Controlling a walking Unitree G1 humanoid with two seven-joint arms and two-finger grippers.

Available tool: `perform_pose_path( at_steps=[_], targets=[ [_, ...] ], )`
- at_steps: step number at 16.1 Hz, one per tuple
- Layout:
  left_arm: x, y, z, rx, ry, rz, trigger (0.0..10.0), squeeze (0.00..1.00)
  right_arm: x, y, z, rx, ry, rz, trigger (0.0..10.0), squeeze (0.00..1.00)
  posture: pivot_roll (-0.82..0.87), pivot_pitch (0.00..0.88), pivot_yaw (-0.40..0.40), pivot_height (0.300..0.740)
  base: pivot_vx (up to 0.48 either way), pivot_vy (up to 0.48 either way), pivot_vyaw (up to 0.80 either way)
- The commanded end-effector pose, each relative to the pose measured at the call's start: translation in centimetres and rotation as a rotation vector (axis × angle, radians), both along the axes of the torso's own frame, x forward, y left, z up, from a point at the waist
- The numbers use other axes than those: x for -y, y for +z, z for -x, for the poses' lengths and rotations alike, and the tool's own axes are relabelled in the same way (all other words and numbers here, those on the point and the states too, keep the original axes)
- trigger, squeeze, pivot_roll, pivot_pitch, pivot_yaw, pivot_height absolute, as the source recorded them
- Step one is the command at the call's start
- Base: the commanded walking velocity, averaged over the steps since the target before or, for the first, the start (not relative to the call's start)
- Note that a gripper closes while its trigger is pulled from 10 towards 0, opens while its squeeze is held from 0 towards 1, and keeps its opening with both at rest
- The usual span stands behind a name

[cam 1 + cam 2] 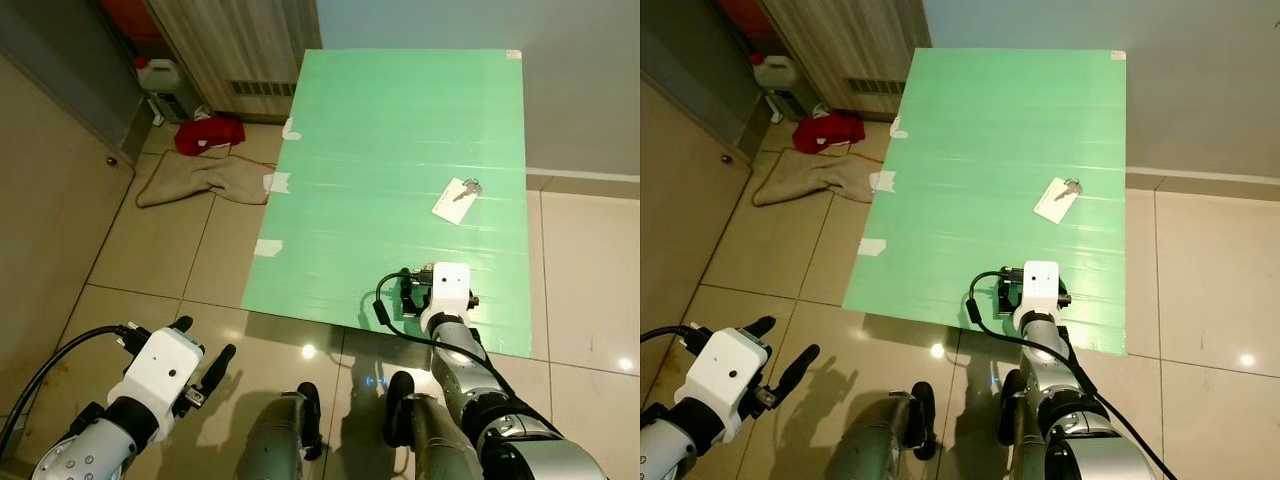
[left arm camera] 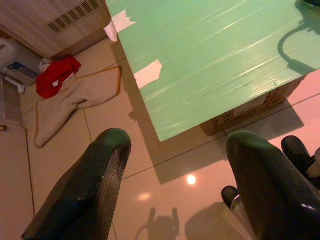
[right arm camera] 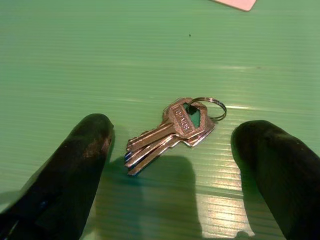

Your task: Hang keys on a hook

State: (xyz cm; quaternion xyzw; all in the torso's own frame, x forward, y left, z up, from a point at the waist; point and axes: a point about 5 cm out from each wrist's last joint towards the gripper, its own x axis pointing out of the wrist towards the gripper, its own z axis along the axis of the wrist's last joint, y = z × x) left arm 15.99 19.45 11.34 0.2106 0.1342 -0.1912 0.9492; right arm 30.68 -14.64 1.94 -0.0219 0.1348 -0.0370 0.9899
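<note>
Lying flat on the green board (image 1: 400, 150), near its close edge: a bunch of silver keys (image 3: 172, 129) on a ring (image 3: 209, 107), blades fanned toward one black finger (image 3: 75, 165) of the right gripper (image 3: 172, 175). Right gripper found lowered over the bunch, jaws spread wide to either side, touching neither keys nor ring. Right arm's white wrist housing (image 1: 445, 290) noted above the board's near edge, black cable looped beside it. Further up the board, well apart from the gripper: a white card (image 1: 452, 203) with a small metal item (image 1: 472, 186) at its corner, too small to identify. Left gripper (image 1: 207, 372) held high over the tiled floor (image 1: 180, 260), away from the board, jaws parted and holding nothing, as confirmed along its own fingers (image 2: 90, 185). Strips of white tape (image 1: 277, 182) observed along the board's left edge. On the floor beyond: a beige cloth (image 1: 190, 180), a red cloth (image 1: 210, 133) and a white jug (image 1: 165, 78) beside a wooden cabinet (image 1: 240, 40).
</note>
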Motion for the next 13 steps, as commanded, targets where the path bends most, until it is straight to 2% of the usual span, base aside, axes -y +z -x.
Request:
perform_pose_path(
  at_steps=[1,4,6,10,11,12,13],
  targets=[
    [-0.11,-0.24,0.43,-0.028,-0.001,-0.008,10.0,0.0,-0.06,-1.2,0.86,-0.065,-0.011,-0.002,10.0,0.0,0.39,0.377,0.16,0.74,0.0,0.0,0.0],
    [-0.07,-0.33,0.35,-0.028,0.0,-0.005,10.0,0.0,0.18,-1.04,0.67,-0.064,-0.036,-0.011,10.0,0.0,0.38,0.381,0.161,0.74,0.0,0.0,0.0],
    [0.5,-0.65,0.44,-0.038,-0.016,0.007,10.0,0.0,0.23,-0.86,0.49,-0.058,-0.049,-0.019,10.0,0.0,0.36,0.39,0.158,0.74,0.0,0.0,0.0],
    [0.8,-0.77,0.5,-0.044,-0.025,0.016,10.0,0.0,-0.25,-1.24,0.68,-0.089,-0.008,-0.046,10.0,0.0,0.35,0.399,0.159,0.74,0.0,0.0,0.0],
    [0.82,-0.82,0.62,-0.048,-0.026,0.016,10.0,0.0,-0.33,-1.5,0.84,-0.109,-0.006,-0.043,10.0,0.65,0.35,0.401,0.158,0.74,0.0,0.0,0.0],
    [0.82,-0.84,0.67,-0.05,-0.027,0.016,10.0,0.0,-0.28,-1.61,0.91,-0.116,-0.013,-0.044,10.0,1.0,0.35,0.401,0.158,0.74,0.0,0.0,0.0],
    [0.77,-0.91,0.89,-0.057,-0.026,0.014,10.0,0.0,-0.03,-1.82,1.13,-0.124,-0.03,-0.041,10.0,1.0,0.36,0.394,0.155,0.74,0.0,0.0,0.0]
  ],
)
